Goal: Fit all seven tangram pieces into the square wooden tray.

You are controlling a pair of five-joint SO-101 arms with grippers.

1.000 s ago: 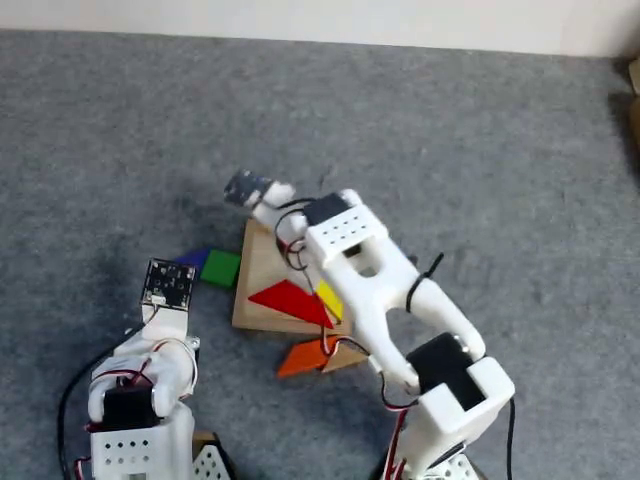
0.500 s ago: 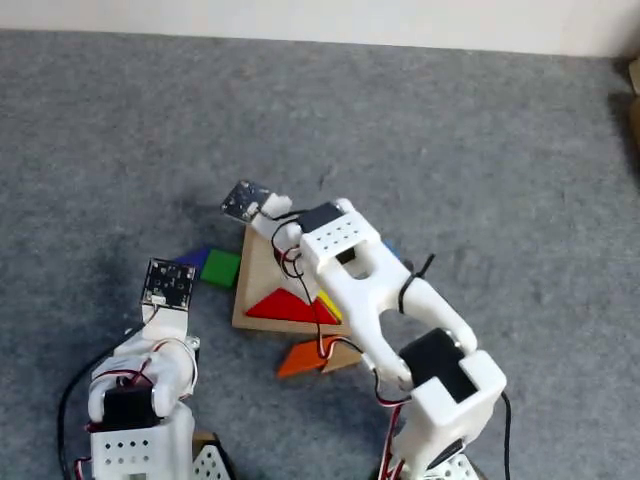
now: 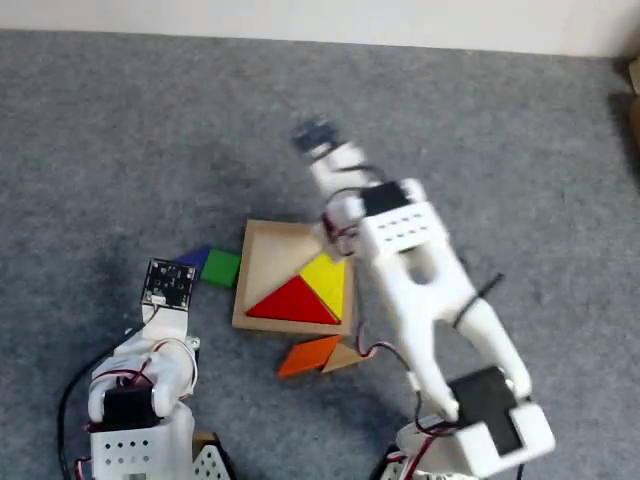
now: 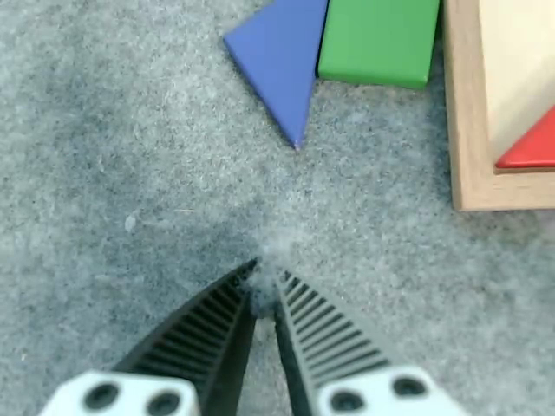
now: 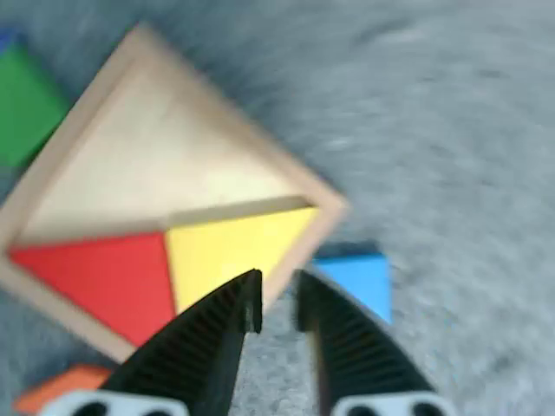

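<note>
Grey carpet [image 3: 120,130] underfoot, white wall strip [image 3: 300,20] behind. Square wooden tray [image 3: 262,250] mid-carpet, holding red triangle [image 3: 290,300] and yellow triangle [image 3: 328,278]. Left gripper [image 4: 264,277] clenched, empty. Right gripper [image 5: 276,303] slightly parted, empty.

Tray [image 3: 272,255] holds red triangle [image 3: 290,302], yellow triangle [image 3: 328,278]; outside: green square [image 3: 221,268], blue triangle [image 3: 192,260], perhaps orange parallelogram [image 3: 308,355]

The square wooden tray [image 3: 272,252] is pale beige inside, with a light brown rim. Each tangram piece has one plain colour: a red triangle [image 3: 290,302], a yellow triangle [image 3: 328,278], a green square block [image 3: 221,268], a dark blue triangle [image 3: 194,260], an orange flat piece [image 3: 306,356], a bare-wood triangle [image 3: 346,357] and a light blue triangle [image 5: 357,279]. The fuzzy carpet [image 3: 120,130] is grey.
</note>
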